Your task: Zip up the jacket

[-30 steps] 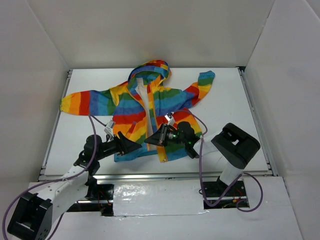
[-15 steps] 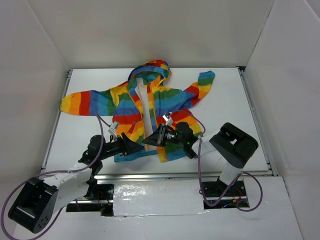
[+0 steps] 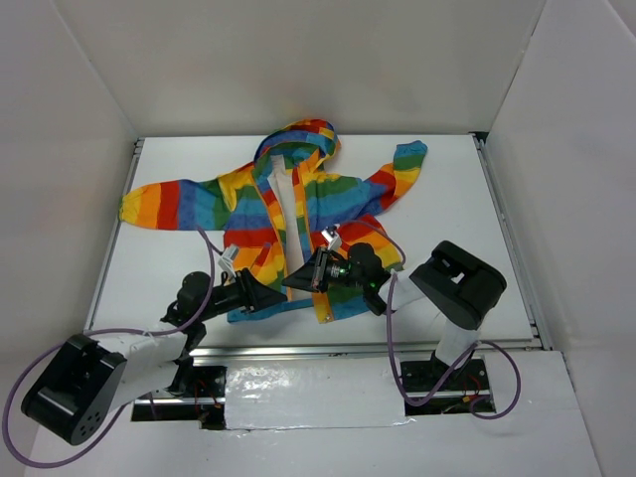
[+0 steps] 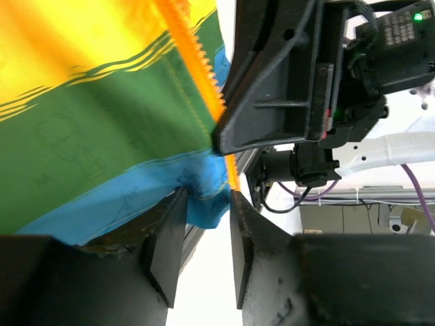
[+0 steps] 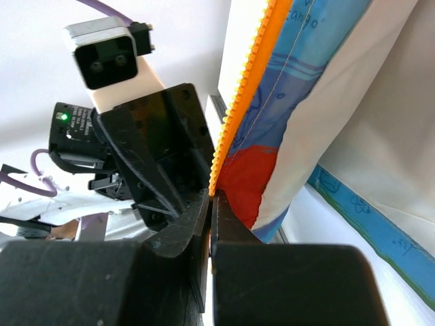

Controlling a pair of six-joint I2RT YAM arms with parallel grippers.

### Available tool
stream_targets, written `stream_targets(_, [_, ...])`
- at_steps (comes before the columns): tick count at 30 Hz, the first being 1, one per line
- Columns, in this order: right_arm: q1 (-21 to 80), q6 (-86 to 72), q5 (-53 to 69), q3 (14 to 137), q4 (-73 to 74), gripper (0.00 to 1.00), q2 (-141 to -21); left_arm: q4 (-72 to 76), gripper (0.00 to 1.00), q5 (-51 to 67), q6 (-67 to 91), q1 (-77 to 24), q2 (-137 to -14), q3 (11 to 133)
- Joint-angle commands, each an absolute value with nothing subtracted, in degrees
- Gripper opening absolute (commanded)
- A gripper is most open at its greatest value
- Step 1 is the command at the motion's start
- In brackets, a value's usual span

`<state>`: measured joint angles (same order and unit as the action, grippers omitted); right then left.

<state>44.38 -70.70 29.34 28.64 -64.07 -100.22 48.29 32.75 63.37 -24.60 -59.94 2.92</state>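
The rainbow-striped jacket (image 3: 298, 204) lies open on the white table, hood at the far side. My right gripper (image 3: 296, 278) is shut on the orange zipper edge (image 5: 248, 88) of the jacket's left front panel near the hem and holds it lifted; its jaws (image 5: 212, 197) are pressed flat together on the tape. My left gripper (image 3: 266, 295) sits at the hem of the left panel. In the left wrist view its jaws (image 4: 204, 200) stand apart, with the blue hem corner (image 4: 204, 204) between the tips. The same zipper edge (image 4: 197, 61) runs just above, held by the right gripper (image 4: 285, 88).
The white table (image 3: 467, 229) is walled in by white panels at the back and both sides. A metal rail (image 3: 318, 348) runs along its near edge. Purple cables (image 3: 393, 328) loop from both arms near the jacket's hem.
My left gripper has moved slightly right and down at the jacket's hem. My right gripper has shifted slightly left, still holding the zipper edge.
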Motion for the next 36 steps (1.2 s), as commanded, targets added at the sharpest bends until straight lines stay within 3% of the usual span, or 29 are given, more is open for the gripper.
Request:
stream_targets(1, [45.00,-70.31,29.97,29.88,-68.55,0.00,-100.64,54.58,0.42,33.75,62.76,-25.14,-59.25,3.08])
stream_targets(9, [45.00,-70.14,30.23,30.15,-68.03,0.00,-101.16,48.78,0.43,32.26,61.00,-25.14,-54.49,3.69])
stream_targets(20, [45.00,-70.05,30.15,29.88,-68.38,0.00,-101.60,52.21,0.39,33.31,61.35,-25.22,-58.62,3.87])
stream_targets(26, [45.00,-69.96,30.58,29.88,-68.90,0.00,-101.51,51.68,0.29,33.13,60.47,-25.49,-59.59,3.78])
stream_targets(30, [44.91,-69.87,31.03,29.97,-69.17,0.00,-101.60,51.07,0.09,32.78,60.03,-25.66,-59.41,3.95])
stream_targets(35, [44.91,-69.61,32.08,30.41,-69.43,0.00,-101.69,50.71,0.00,32.70,59.85,-25.75,-59.59,4.48])
stream_targets(36, [45.00,-69.61,32.69,30.58,-69.61,0.16,-101.60,50.89,0.00,32.61,59.94,-25.75,-59.94,4.57])
